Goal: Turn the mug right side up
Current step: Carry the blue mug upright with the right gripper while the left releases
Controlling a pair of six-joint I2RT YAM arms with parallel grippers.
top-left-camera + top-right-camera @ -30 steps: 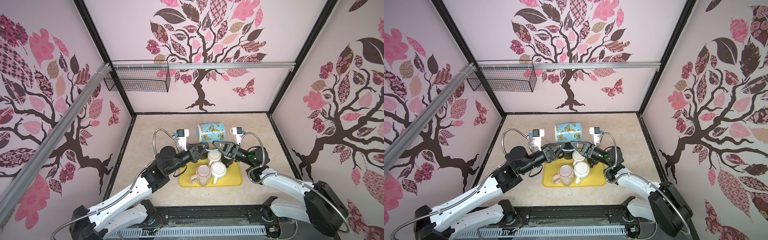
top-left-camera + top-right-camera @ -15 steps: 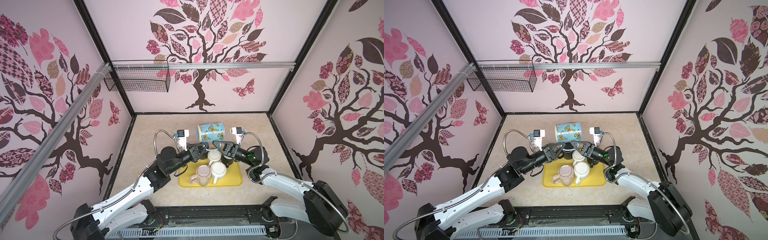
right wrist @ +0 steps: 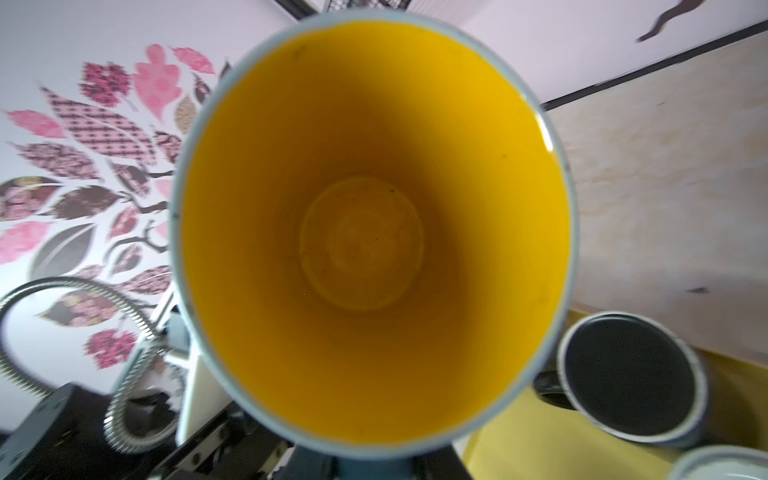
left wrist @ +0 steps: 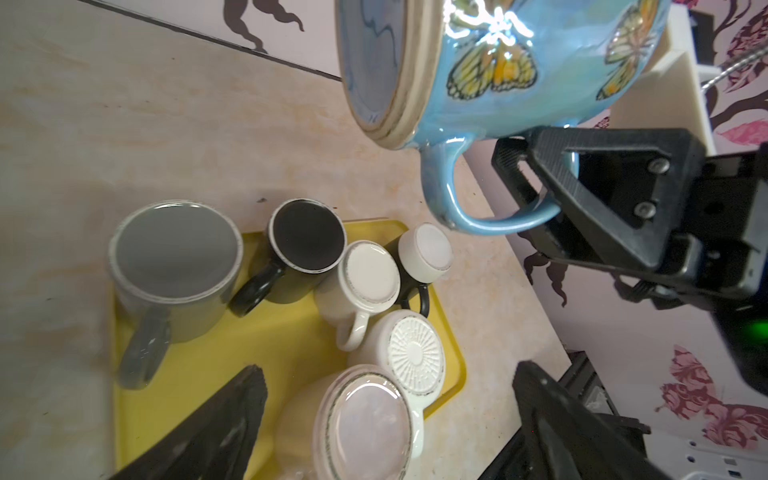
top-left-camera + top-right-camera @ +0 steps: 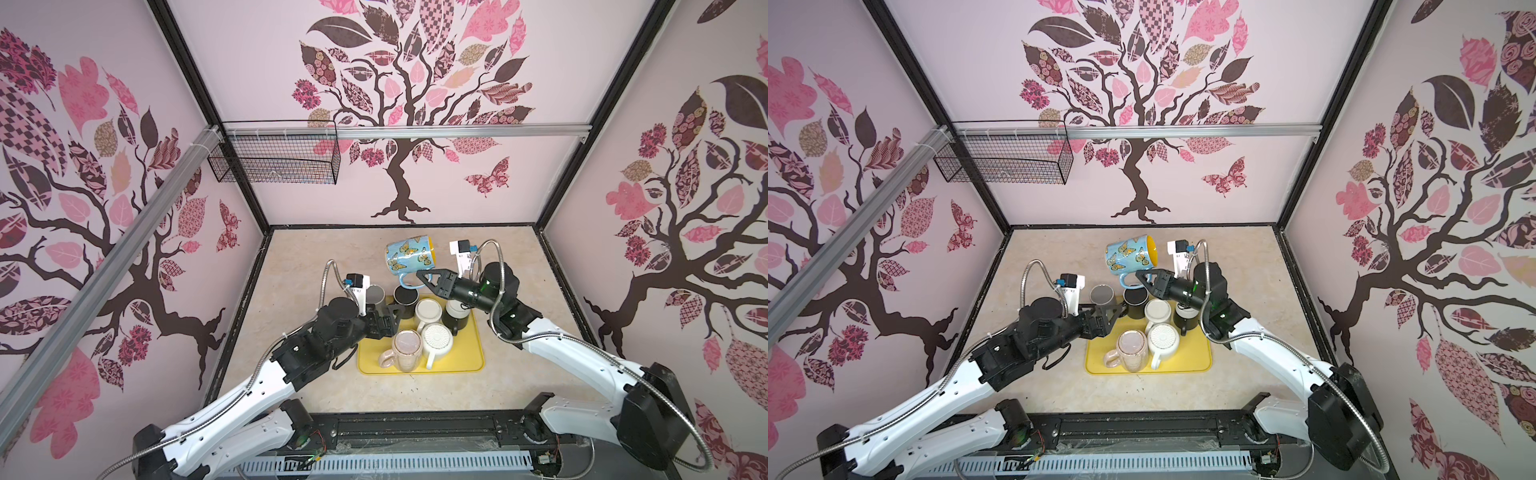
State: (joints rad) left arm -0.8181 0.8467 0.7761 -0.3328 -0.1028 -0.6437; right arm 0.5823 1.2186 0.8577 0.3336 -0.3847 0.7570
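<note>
The mug (image 5: pixel 409 255) (image 5: pixel 1128 257) is blue with butterflies and yellow inside. It hangs on its side above the table's back half, mouth toward the right. My right gripper (image 5: pixel 420 276) (image 5: pixel 1140 276) is shut on its handle (image 4: pixel 449 195). The right wrist view looks straight into the mug's yellow inside (image 3: pixel 374 228), and the jaws are hidden under its rim. My left gripper (image 5: pixel 391 316) (image 5: pixel 1109 315) (image 4: pixel 388 374) stands open and empty over the yellow tray's (image 5: pixel 457 358) left part, in front of and below the mug.
Several mugs stand bottom up on the tray (image 4: pixel 199 374): grey (image 5: pixel 375 295), black (image 5: pixel 405 296), white (image 5: pixel 428 311), black-and-white (image 5: pixel 455 313), ribbed white (image 5: pixel 436 338) and pink (image 5: pixel 405 347). A wire basket (image 5: pixel 274 162) hangs on the back wall.
My left gripper has gone from shut to wide open and drawn back from the mug's handle toward the tray's left. The right gripper keeps the mug.
</note>
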